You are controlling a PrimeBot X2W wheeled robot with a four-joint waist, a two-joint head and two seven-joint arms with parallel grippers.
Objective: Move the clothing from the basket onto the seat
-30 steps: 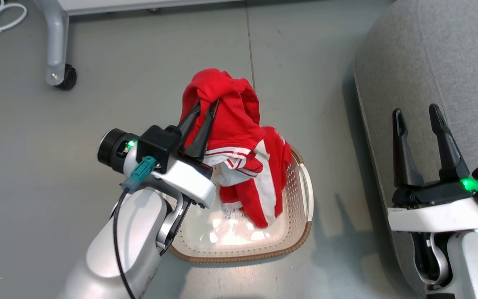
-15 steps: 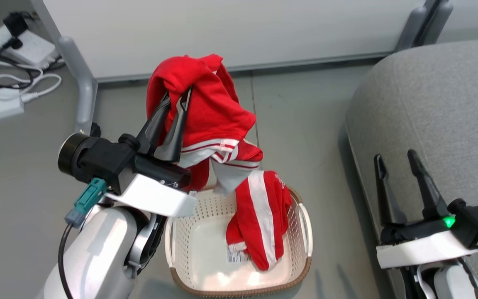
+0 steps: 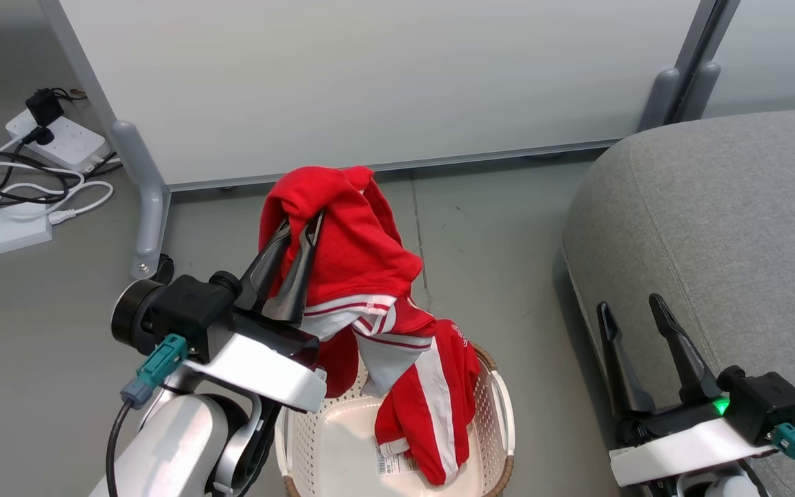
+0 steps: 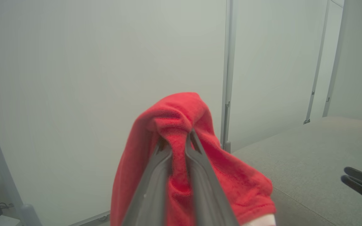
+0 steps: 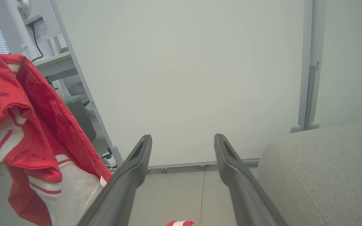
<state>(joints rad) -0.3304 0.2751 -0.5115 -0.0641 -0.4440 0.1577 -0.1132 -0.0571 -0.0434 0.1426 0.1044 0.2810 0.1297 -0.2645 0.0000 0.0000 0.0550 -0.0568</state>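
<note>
Grey floor [image 3: 508,207] before a pale partition [image 3: 370,83]. Centre frame, the left gripper [image 3: 303,222] pinches the red clothing [image 3: 363,255], whose tail hangs into the basket [image 3: 504,407] at bottom. The right gripper [image 3: 629,304] gapes empty by the seat [image 3: 715,228], right. The hanging tail could snag and drag the basket.

Red clothing [image 3: 349,255], white stripes; cream basket [image 3: 494,407]; grey seat [image 3: 729,228].

**Clothing rises out of the basket**

Your left gripper [image 3: 301,223] now holds the clothing [image 3: 363,262] well higher above the basket [image 3: 503,407] than a second ago. The bundle that sat bunched low in it hangs stretched out, with only its striped tail reaching inside. The head view tilts upward too, so the white panel [image 3: 370,83] and the power strip [image 3: 59,138] come into sight
</note>
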